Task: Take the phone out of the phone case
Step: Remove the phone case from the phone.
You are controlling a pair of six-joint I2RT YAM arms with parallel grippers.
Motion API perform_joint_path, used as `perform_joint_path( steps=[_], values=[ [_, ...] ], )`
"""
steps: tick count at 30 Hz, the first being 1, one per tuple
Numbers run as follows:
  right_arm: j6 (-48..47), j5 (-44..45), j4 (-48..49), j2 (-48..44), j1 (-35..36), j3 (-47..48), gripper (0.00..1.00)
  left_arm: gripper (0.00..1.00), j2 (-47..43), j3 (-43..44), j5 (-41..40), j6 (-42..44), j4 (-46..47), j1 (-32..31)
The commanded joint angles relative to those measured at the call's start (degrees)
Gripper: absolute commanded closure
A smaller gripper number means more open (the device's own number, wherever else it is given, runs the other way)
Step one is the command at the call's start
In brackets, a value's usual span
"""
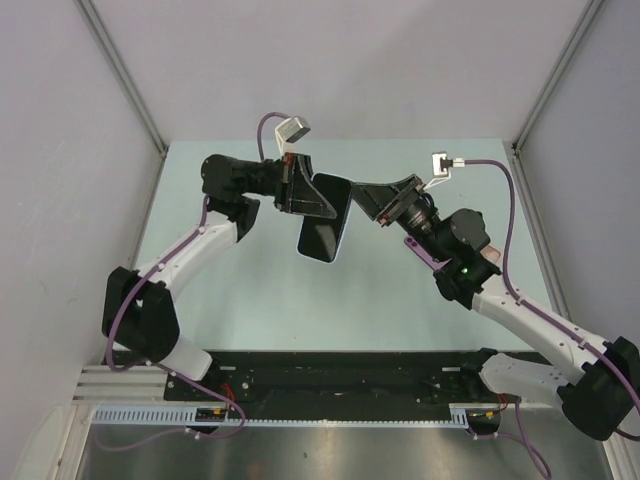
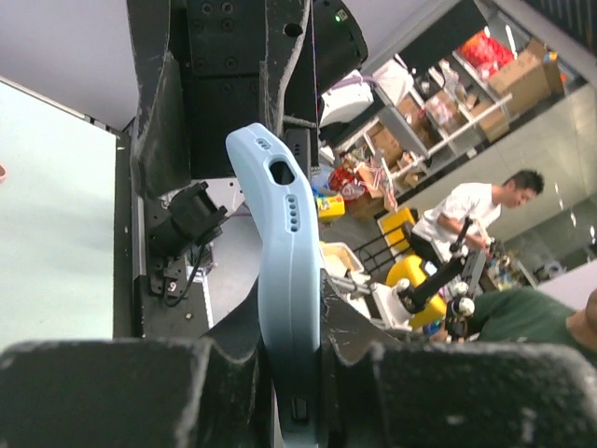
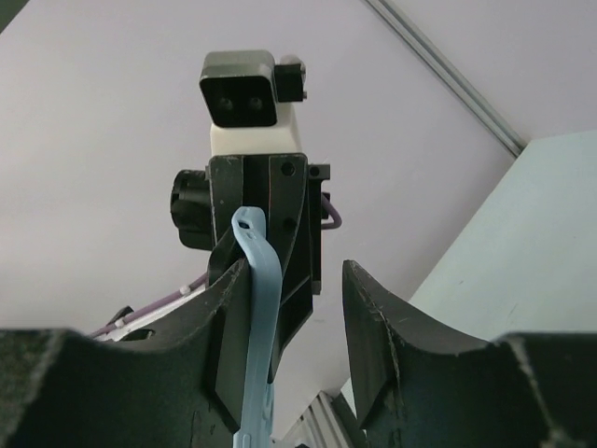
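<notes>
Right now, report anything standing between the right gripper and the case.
Nothing visible does. The case, clamped by the left gripper, sits edge-on inside the open right gripper.

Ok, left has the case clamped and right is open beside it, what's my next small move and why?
Probably nudge the right gripper sideways to centre the phone case edge between its open fingers before closing. The blue edge sits against one finger with a gap to the other, the left gripper is shut on the case, and the phone looks seated inside.
</notes>
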Motion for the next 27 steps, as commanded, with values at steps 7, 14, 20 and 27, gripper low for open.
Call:
perform_joint_path(
  steps=[7, 14, 20, 27],
  values=[
    [-9.9, -15.6, -29.8, 11.8, 7.8, -6.9, 0.58, 1.00, 3.0, 12.4, -14.7, -9.4, 29.2, -2.2],
    [-7.5, -14.1, -27.5, 12.5, 7.5, -6.9, 1.00, 1.00, 3.8, 9.0, -13.4, -7.5, 28.3, -2.1],
    [-5.3, -6.1, -30.5, 6.4, 5.9, -6.9, 1.00, 0.87, 6.3, 6.5, -9.1, -4.5, 24.6, -0.8],
    [-2.1, -0.9, -36.2, 0.2, 3.1, -7.1, 1.00, 0.21, 9.8, 2.0, -8.6, -6.3, 28.6, 0.1]
  ],
)
